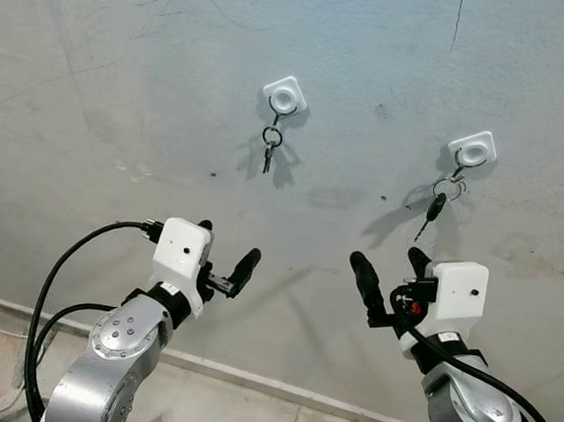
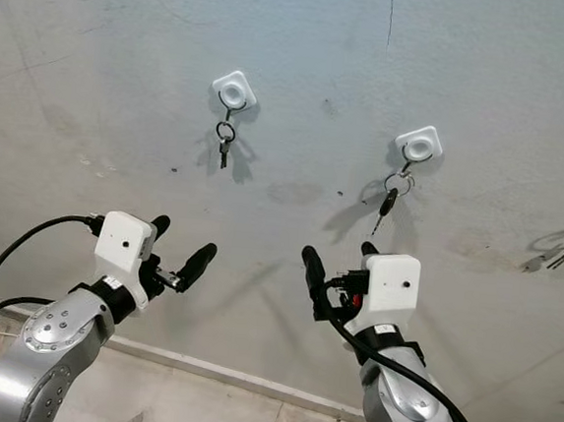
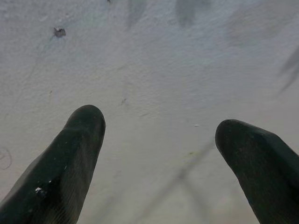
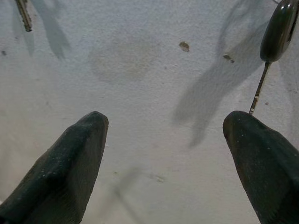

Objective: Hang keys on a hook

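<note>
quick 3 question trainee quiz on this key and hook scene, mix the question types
1. True or false: the left gripper is holding a key.
2. Which hook bears the key with the black head? A) left hook B) right hook C) neither
3. Fill in: both hooks are fixed to the ____.

Key:
1. False. Both the left gripper and the right gripper are open and empty, below the hooks.
2. B. The black key hangs from the right hook; the small keys hang from the left one.
3. wall
</note>
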### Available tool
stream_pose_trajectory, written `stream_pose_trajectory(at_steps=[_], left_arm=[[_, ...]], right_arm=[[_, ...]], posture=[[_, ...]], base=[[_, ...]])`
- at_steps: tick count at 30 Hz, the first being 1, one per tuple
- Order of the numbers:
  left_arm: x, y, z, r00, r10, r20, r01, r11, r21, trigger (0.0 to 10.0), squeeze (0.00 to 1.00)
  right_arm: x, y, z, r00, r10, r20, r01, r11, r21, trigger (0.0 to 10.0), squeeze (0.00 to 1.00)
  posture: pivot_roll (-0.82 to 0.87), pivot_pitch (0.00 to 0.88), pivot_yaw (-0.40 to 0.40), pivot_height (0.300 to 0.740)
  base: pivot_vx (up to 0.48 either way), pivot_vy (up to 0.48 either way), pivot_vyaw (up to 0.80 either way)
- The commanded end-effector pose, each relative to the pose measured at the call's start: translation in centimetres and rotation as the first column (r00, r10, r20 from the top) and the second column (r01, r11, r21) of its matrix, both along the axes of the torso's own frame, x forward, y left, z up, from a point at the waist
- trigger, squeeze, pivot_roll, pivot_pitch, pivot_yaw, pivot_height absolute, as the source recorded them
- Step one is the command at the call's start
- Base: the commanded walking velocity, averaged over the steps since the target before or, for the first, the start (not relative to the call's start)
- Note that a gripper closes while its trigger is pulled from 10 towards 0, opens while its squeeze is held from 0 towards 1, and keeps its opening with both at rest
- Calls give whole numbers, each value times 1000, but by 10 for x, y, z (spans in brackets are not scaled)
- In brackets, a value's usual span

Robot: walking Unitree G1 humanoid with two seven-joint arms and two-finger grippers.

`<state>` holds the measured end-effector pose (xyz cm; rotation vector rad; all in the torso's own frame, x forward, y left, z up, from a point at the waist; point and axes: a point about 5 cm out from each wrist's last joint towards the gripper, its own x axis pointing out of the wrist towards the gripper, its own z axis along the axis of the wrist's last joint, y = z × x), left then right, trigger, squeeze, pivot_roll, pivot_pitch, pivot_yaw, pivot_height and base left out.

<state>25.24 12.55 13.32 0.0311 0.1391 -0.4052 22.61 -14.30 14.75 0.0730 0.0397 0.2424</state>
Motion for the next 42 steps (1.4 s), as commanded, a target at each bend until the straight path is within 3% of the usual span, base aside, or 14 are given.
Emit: stream_pose_trajectory(at_steps=[1,6,23,42], left_arm=[[2,0,-1,1000,16,-7,-16,1000,13,10000,0],[5,3,-3,999,46,-14,-46,999,24,10000,0],[5,-3,-2,999,-20,-31,20,1000,18,10000,0],[4,-4,-2,999,-30,-35,31,999,37,10000,0]], right_arm=[[1,-2,-1,1000,-11,-10,11,1000,2,10000,0],[2,-2,-1,1000,-16,-11,16,1000,7,10000,0],[-1,0,-6,999,-29,-24,30,999,26,10000,0],[1,5,-5,1000,-16,-17,17,999,32,10000,0]], posture=[[178,0,-65,740],[174,0,-66,740],[177,6,-53,740],[182,5,-49,740]], base=[[0,0,-744],[0,0,-744],[0,0,-740],[-74,0,0]])
